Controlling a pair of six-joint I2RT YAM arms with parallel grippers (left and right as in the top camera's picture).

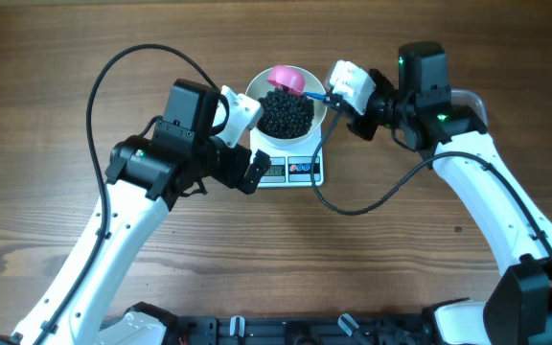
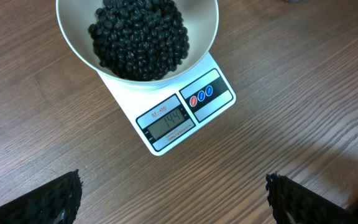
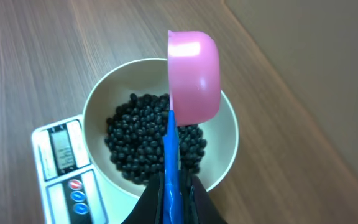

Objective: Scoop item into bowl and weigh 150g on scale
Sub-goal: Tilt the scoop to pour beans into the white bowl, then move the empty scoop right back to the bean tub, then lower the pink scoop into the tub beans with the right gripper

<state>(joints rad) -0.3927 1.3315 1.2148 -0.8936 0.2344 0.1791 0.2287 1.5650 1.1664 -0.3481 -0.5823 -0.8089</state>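
Tiny round black beads [image 2: 138, 37] sit as a loose heap inside the round glossy white bowl [image 2: 73, 43], and the bowl stands on the small white rectangular digital scale [image 2: 219, 102] mid-surface on the brown wooden surface [image 1: 65, 57]. The scale's grey LCD display [image 2: 168, 122] faces near and seems to read 144, so a little short of target by my read. Right fingers [image 3: 143, 208] are clenched on the blue flat handle [image 3: 171, 149] of the pink plastic scoop [image 3: 194, 71]. The scoop cup hangs over the bowl's far rim with its rounded outside toward the wrist camera, so I can't tell if any beads are left in it. Left fingers [image 2: 51, 199] are spread wide, grasping nothing, hovering left of the scale and apart from it. Handling: the beads look hard, smooth and light each, and will roll and pour like gravel. Pinching them won't work, so they only move by scoop, and a fast tip would dump too many or bounce some over the rim. For the last few grams, small tilts or taps are the likely way. The scoop is light and stiff, and the thin handle could twist in the grip, so holding it mid-handle as it is now looks fine. The bowl is rigid and slick-walled, not clamped to the scale, and a nudge could slide it. If it needs steadying, take it at the rim from the left.
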